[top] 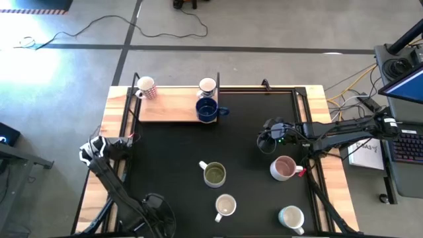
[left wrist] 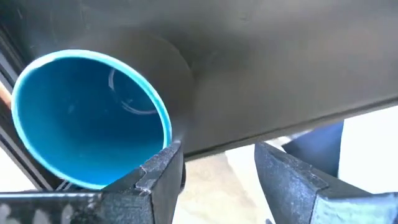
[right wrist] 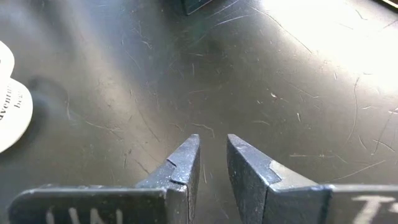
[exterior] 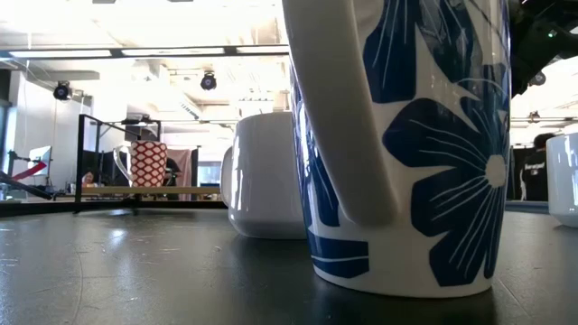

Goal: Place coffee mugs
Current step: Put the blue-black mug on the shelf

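Coffee mugs, count from the high view: seven in sight. Three stand on the wooden board (top: 168, 109) at the far edge of the table: a red-patterned mug (top: 145, 87), a white mug (top: 207, 86) and, touching it on the near side, a dark blue mug (top: 207, 110). Four are loose on the black mat (top: 172, 152): an olive-lined mug (top: 214, 174), a cream mug (top: 225, 206), a pink mug (top: 284, 168) and a white mug with a pale blue inside (top: 291, 217). An eighth, a blue-lined mug (left wrist: 93, 118), shows only in the left wrist view, mouth towards the camera, at the mat's edge; from above the arm hides it. Two grippers. The left gripper (left wrist: 217, 152) sits over the mat's near edge with its fingers spread and nothing between them; the blue-lined mug is just beside one finger, not inside the gap. The right gripper (right wrist: 213, 143) hangs over bare mat right of centre, near the pink mug, with a narrow gap between its fingers and nothing held. Handling, my judgement: glazed ceramic, rigid, fairly heavy for its size, slick under hard fingers, and liable to chip if knocked against a neighbour or dropped. Best hold is probably a pinch across the rim wall, one finger inside and one outside, opposite the handle. The handle loop is the alternative, but the mug could swing from it. The touching pair on the board leaves little room for setting one beside them.
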You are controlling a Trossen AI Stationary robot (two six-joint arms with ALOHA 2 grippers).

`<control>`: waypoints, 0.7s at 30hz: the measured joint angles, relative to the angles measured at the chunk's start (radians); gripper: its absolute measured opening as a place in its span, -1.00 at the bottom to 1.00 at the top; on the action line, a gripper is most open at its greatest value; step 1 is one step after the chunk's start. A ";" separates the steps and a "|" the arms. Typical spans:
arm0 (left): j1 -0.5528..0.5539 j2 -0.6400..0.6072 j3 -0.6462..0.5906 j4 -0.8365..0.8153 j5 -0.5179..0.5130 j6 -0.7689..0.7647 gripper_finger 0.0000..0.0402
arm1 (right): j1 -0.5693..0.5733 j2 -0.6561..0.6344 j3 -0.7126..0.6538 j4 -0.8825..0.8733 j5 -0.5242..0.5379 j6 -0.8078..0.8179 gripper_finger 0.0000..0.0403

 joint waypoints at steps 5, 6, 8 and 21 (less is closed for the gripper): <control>-0.005 0.027 0.000 -0.010 -0.001 0.000 -0.15 | 0.000 0.000 0.000 0.000 0.000 0.000 -0.66; -0.006 0.028 0.000 -0.016 -0.002 0.000 -0.17 | 0.000 0.000 0.000 0.000 0.000 0.000 -0.66; -0.010 0.026 0.000 -0.021 -0.010 0.000 -0.22 | 0.000 0.000 0.000 0.000 0.000 0.000 -0.66; -0.023 0.009 0.013 -0.128 -0.033 -0.007 -0.26 | 0.000 0.000 0.000 0.000 0.000 0.000 -0.66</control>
